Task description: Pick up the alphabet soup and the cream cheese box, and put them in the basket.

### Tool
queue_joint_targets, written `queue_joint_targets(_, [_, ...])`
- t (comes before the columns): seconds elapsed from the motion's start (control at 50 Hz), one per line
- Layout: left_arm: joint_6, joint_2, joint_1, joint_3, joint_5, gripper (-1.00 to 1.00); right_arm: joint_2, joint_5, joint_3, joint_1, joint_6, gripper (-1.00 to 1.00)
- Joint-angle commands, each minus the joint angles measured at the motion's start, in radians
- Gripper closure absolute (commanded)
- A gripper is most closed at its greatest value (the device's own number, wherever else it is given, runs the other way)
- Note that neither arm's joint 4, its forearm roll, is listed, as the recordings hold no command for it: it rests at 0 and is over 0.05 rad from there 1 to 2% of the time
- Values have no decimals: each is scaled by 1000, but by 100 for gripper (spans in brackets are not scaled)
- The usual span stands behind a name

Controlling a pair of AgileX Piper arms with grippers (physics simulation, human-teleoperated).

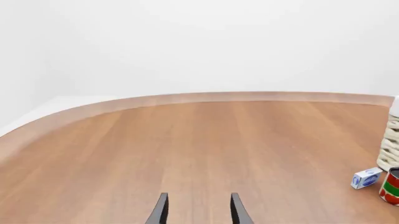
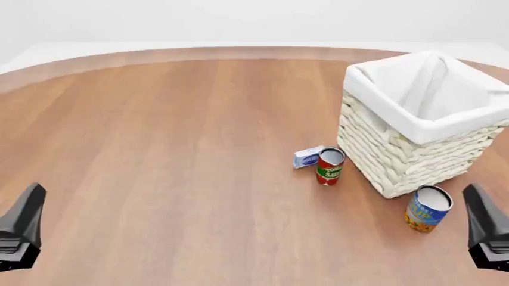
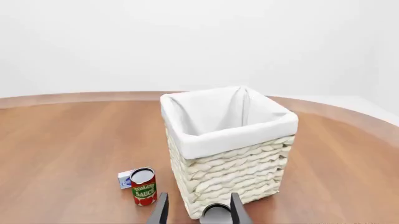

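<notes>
Toward the bench's right edge, the soup can (image 2: 427, 208) and cheese box (image 2: 307, 157) stand outside the basket (image 2: 402, 161), neither picked up, while both grippers, left (image 1: 198, 208) and right (image 3: 198, 208), hang parted and empty.

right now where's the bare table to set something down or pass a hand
The wood left of the cream cheese box and red can, out to the left gripper, is bare. It is crowded on the right: box and can beside the basket, alphabet soup between basket and right gripper.

Basket (image 1: 391, 140) and red can (image 1: 391, 186) cropped at left wrist view's edge.
</notes>
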Motion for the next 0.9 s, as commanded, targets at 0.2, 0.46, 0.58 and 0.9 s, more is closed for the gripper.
queue_joint_targets(0.2, [0, 5, 0, -3, -1, -100, 13, 33, -53, -4, -41, -100])
queue_joint_targets(0.46, [0, 5, 0, -3, -1, -100, 352, -56, -176, 60, -178, -100])
queue_joint_targets(0.58, [0, 5, 0, -3, -1, -100, 396, 23, -273, 175, -211, -100])
queue_joint_targets(0.9, [0, 5, 0, -3, -1, -100, 554, 111, -407, 255, -354, -100])
